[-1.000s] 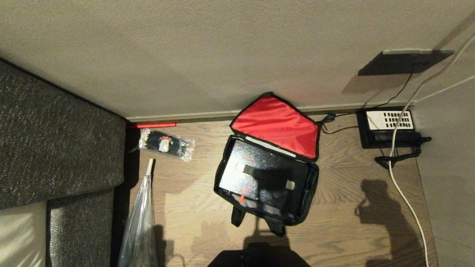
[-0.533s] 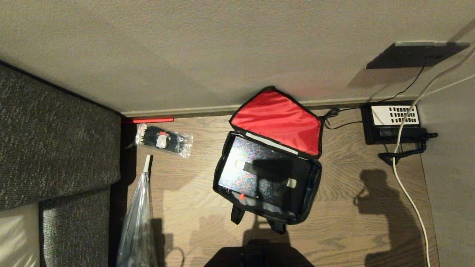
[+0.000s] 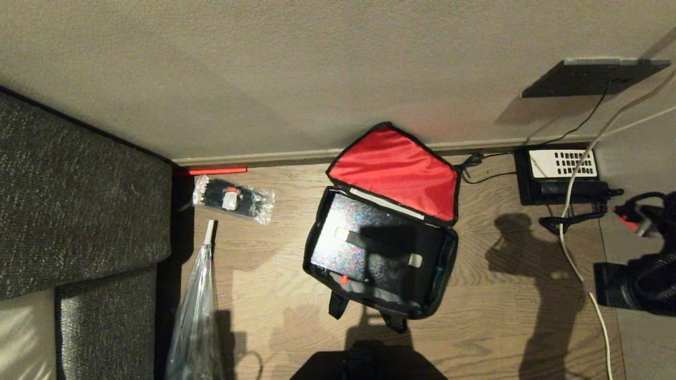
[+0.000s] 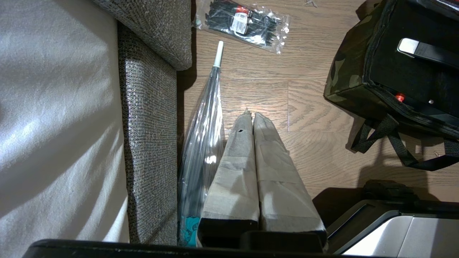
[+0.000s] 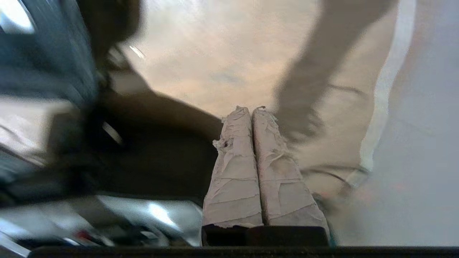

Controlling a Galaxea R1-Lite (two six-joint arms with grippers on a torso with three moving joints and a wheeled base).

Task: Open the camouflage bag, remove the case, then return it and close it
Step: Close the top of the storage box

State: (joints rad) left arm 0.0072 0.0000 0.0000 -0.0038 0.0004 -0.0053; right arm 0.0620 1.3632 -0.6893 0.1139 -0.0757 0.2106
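Swinging into the head view at its far right edge since a second ago, the robot's right arm now shows as a dark bulk with red-tipped fittings, while the whole scene has shifted slightly with the camera. At the left stands a grey woven fabric sofa [image 3: 79,211]; beside it on the wooden plank floor [image 3: 274,306] lie a clear plastic packet of black cable ties [image 3: 233,199] and a long clear plastic-sleeved umbrella-like object [image 3: 196,311]. The left gripper [image 4: 251,116], its paper-taped fingers [image 4: 236,150] pressed together, hangs parked above the floor next to that sleeve, well clear of the work. In the middle sits the boxy green-and-black camouflage fabric bag [image 3: 377,253] with its lid thrown back against the wall, the bright red lining [image 3: 393,174] facing up, so the interior is exposed. The flat black rectangular case [image 3: 364,248] lies inside the bag with a black carrying handle on top, by which it can be lifted out. To the right, a black desk telephone with a white keypad panel [image 3: 560,174] rests by the wall, its cords trailing over the floor. The right gripper [image 5: 251,111], taped fingers shut on nothing, is caught in blur, apparently heading for the bag.
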